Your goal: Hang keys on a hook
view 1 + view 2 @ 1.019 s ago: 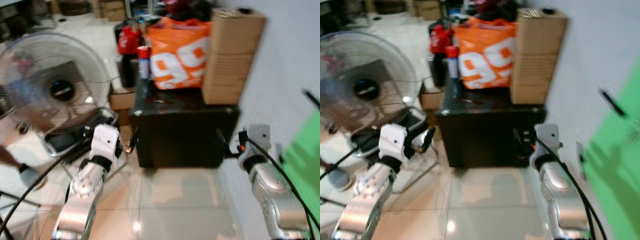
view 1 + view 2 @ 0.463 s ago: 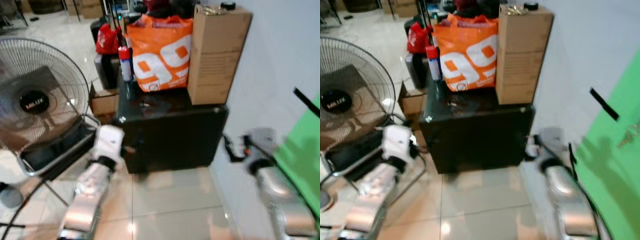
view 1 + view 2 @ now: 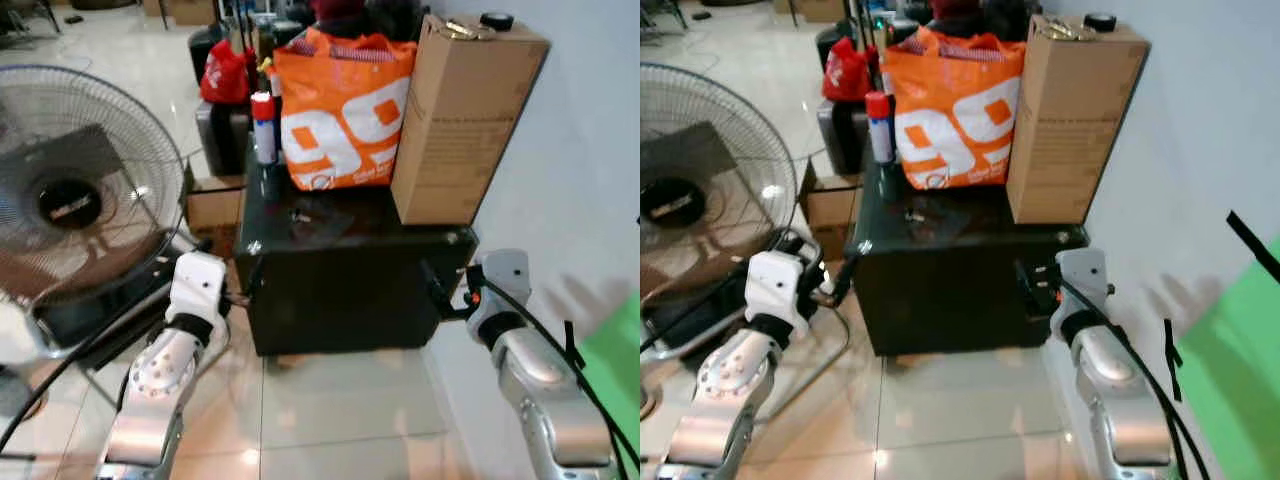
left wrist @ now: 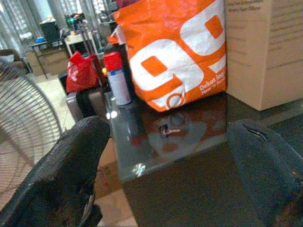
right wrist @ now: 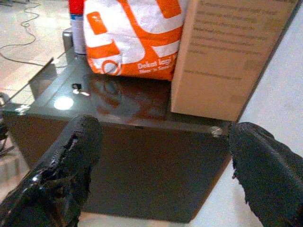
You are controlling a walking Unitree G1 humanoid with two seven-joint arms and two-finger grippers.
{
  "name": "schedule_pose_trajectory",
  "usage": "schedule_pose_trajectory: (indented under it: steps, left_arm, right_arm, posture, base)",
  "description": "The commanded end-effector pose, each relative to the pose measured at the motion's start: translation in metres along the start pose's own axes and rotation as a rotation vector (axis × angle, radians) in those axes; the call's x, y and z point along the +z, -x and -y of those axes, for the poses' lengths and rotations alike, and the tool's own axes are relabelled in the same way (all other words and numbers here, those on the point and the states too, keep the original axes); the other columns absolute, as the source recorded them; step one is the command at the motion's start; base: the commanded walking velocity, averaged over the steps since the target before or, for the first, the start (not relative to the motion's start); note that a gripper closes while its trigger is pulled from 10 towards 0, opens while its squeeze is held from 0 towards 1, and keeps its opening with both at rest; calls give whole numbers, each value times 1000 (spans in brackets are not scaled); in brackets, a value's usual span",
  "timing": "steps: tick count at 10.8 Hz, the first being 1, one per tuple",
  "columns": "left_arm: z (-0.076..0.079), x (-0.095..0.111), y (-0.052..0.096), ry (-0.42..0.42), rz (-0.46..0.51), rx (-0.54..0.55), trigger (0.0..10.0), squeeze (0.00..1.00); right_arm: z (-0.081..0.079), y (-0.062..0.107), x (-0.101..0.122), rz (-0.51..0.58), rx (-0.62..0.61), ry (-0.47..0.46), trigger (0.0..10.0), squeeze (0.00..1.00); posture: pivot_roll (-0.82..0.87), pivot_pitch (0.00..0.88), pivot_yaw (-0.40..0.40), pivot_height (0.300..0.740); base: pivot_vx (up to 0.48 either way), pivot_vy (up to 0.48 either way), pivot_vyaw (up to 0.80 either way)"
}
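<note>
Orange bag point(image 4: 175, 52), "Dekat lagi", large "99"

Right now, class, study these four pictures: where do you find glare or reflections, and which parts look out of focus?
Left wrist view: the glossy black cabinet top mirrors the orange bag, and the near black fingers are soft. Right wrist view: a bright glare spot lies near the keys; the fingers blur again. Left eye view: the floor tiles shine, otherwise sharp.

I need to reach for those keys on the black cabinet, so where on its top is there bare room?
The front strip of the black cabinet is bare, from the keys across to its front right corner. The back is crowded: spray can, orange bag and cardboard box stand side by side.
</note>
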State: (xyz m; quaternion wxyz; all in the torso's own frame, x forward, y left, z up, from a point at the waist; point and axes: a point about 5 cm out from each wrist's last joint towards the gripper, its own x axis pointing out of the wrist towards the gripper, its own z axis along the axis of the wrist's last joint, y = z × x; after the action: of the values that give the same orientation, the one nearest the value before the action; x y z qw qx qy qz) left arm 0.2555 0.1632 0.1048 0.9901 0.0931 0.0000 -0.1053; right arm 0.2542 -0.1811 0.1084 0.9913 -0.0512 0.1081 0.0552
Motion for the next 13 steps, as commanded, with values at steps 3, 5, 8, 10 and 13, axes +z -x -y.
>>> schedule_pose_trajectory:
  steps: [3, 5, 8, 10, 13]
  left_arm:
    - [9, 0, 4, 7, 3, -12, 10000, 910]
    - [12, 1, 2, 10, 7, -17, 10000, 910]
    - [11, 2, 0, 7, 15, -19, 10000, 910]
    - [11, 3, 0, 8, 19, -20, 10000, 914]
    - [11, 5, -1, 7, 28, -28, 10000, 910]
  right_arm:
    - [6, 3, 2, -5, -1, 31, 10000, 1000]
    - [9, 2, 3, -2, -16, 29, 10000, 1000]
    - [7, -1, 5, 5, -4, 32, 10000, 1000]
    - [6, -1, 4, 4, 2, 33, 10000, 1000]
    - [2, -3, 5, 11, 13, 31, 10000, 1000]
  posture:
    - [-33, 0, 2, 740]
    - [-32, 0, 0, 740]
    - [-32, 0, 1, 740]
    - [-26, 0, 3, 740]
    - [-20, 0, 5, 740]
  base:
    - [368, 0, 0]
    - [368, 0, 0]
    - [369, 0, 0]
    - [364, 0, 0]
    - [366, 0, 0]
